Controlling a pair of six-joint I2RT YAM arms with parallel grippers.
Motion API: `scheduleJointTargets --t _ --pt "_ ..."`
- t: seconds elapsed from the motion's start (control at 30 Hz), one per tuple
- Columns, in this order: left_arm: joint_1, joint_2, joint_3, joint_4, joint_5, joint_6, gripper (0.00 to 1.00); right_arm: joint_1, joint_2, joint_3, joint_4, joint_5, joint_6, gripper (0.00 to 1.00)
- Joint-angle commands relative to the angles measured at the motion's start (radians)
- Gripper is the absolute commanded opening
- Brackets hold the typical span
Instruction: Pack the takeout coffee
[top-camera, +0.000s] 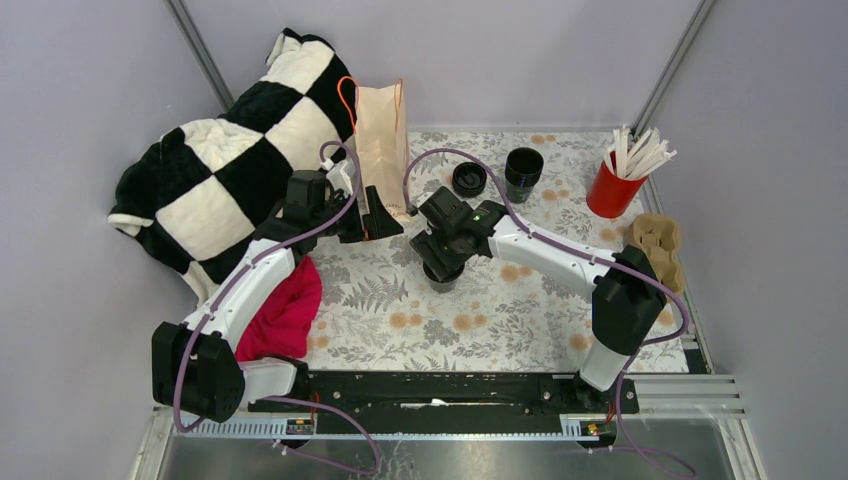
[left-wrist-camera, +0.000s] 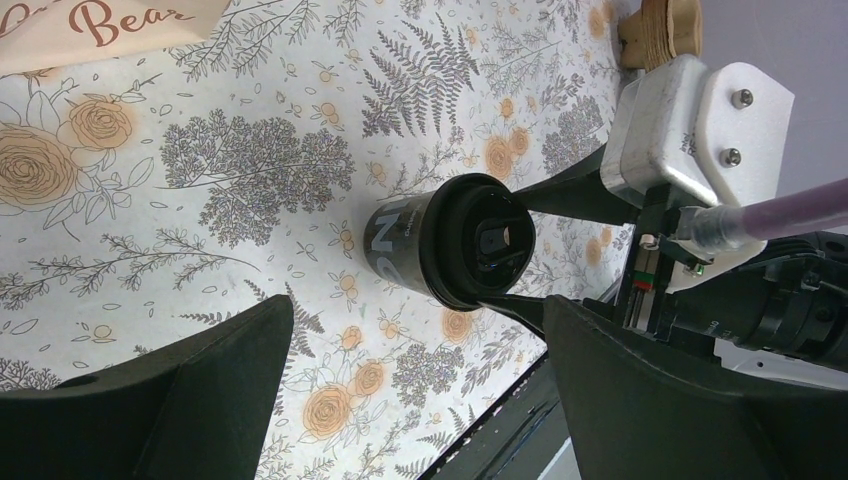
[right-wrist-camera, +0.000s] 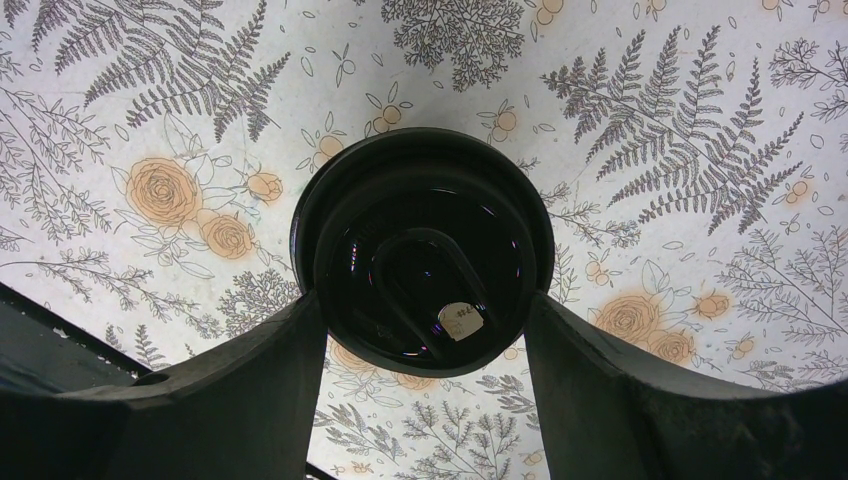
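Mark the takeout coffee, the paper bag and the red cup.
takeout coffee (right-wrist-camera: 420, 250), right wrist view, centre of its lid.
paper bag (top-camera: 381, 150), top external view, middle of its side.
red cup (top-camera: 610, 195), top external view, its outer wall.

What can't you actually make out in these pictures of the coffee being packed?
Inside the paper bag: the top view shows only its outer face; the left wrist view's edge cuts off all but a corner.
Side wall of the takeout coffee: under its own lid in the right wrist view; mostly under the right pincer from above.
The cup's lettering: the left wrist view shows part, the rest curves out of sight.
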Motion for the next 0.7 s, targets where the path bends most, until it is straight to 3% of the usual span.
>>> scheduleJointTargets --t 0.0,0.67 --pt "0.005 0.004 -0.011 0.054 0.022 0.012 0.99 0.010 -0.024 -0.005 0.012 0.002 -0.003 0.62" --pt "0.005 0.011 -0.012 0.059 0.035 0.009 0.99 0.010 -0.054 -0.013 0.024 -0.020 0.003 0.63"
